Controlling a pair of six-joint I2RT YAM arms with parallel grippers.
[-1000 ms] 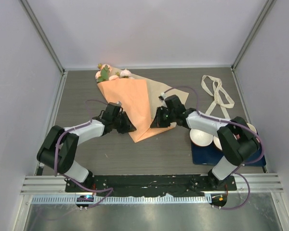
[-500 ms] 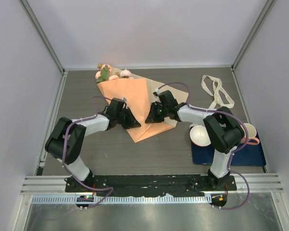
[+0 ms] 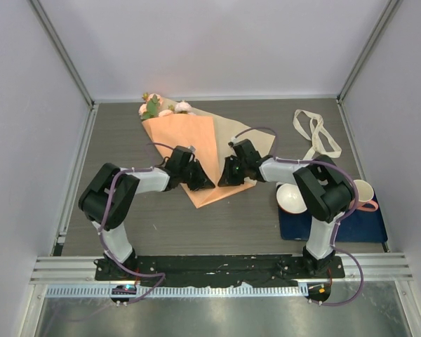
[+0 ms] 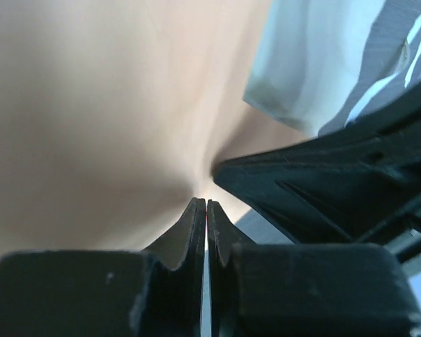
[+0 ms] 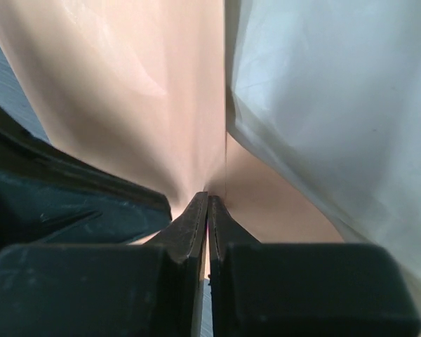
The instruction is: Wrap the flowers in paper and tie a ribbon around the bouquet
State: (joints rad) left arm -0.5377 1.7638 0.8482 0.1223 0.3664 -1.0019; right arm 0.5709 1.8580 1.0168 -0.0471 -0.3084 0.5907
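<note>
Left gripper (image 3: 201, 182) and right gripper (image 3: 224, 176) both sit shut at the paper (image 3: 189, 140) near its tip; its 2 edges should overlap snugly around the flowers (image 3: 161, 109).

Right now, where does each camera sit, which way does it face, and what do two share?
Top external: above and behind the bases, looking down on table, paper, flowers; both arms, left gripper and right gripper on paper.
Left wrist: on that wrist, facing the orange paper; own shut jaws below, right gripper at right.
Right wrist: likewise; own shut jaws, left gripper lower left.
Shared: both wrist views show the paper.
</note>
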